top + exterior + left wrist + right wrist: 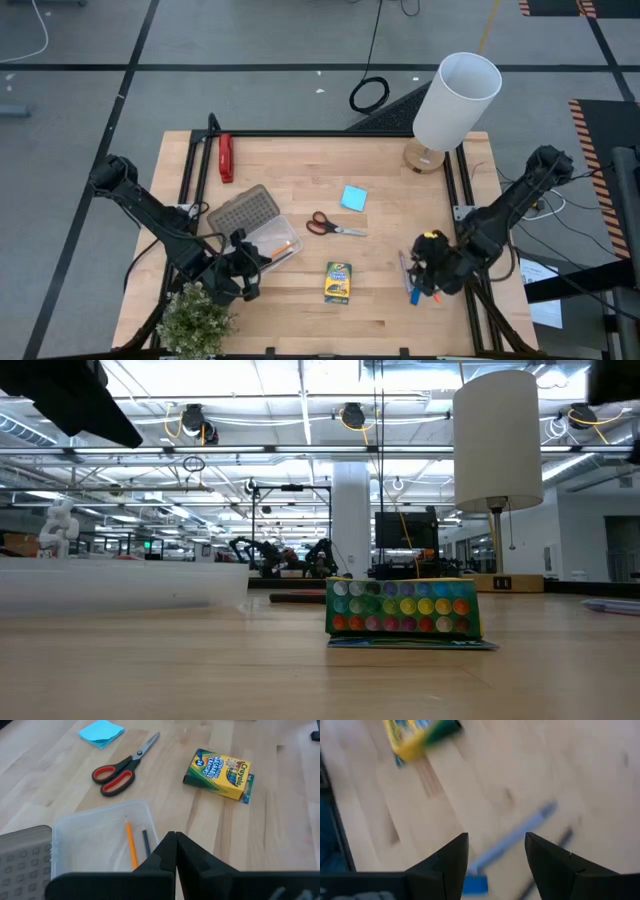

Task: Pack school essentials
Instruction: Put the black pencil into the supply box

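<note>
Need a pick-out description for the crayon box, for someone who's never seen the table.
Start at the white lamp on the wooden table's far edge, then come toward the near edge past the red-handled scissors. The crayon box lies flat just beyond them, nearer the front. It is the only yellow-green printed carton there.

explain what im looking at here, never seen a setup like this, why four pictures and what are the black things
The black things are two robot arms at a wooden table, each ending in a two-finger gripper. One picture looks straight down, one looks level across the tabletop, and one comes from a camera on each wrist.

The left gripper is shut, by a clear plastic case that holds an orange pencil and a dark pencil. The right gripper is open over a blue pen. Neither holds anything.

Also on the table: red-handled scissors, a light-blue notepad, a crayon box, a red bar-shaped tool, a lamp and a small plant.
</note>
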